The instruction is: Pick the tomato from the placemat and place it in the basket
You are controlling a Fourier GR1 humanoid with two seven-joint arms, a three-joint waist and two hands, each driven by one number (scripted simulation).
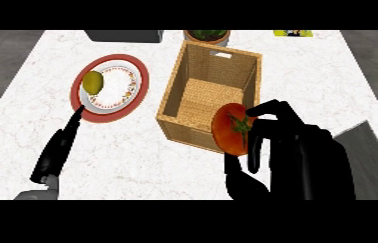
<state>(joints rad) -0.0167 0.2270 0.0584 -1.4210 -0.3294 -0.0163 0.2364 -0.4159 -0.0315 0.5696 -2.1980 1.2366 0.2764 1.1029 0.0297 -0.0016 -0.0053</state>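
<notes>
- Nearest to you in the head view is your right hand (295, 152), coming in from the lower right edge; its fingers and thumb are curled round the tomato (232, 129), grasping it.
- You can see the tomato's red skin and green stalk end facing left of the palm, with the curled fingers (269, 108) over its upper right side and the thumb below it.
- You hold the tomato up at the near right corner of the wicker basket (177, 99); it overlaps the basket's front wall and rim in this view, so whether it is above the opening or just in front of the wall you cannot tell.
- Your basket is a rectangular woven one with tall walls and a handle slot in its far wall, standing in the middle of the white marble counter (325, 72).
- To the left of the basket, apart from it, you have a round red-rimmed plate (87, 118) with a white patterned middle.
- On that plate's left part lies a yellow-green fruit (92, 82), perhaps a lemon or lime.
- Your left hand (63, 142) shows at the lower left, fingers straight and released, the fingertips reaching the near edge of the plate.
- Along the far edge you can see a dark grey object (124, 35), a potted plant (207, 35) just behind the basket, and a small yellow item (292, 33) further right.
</notes>
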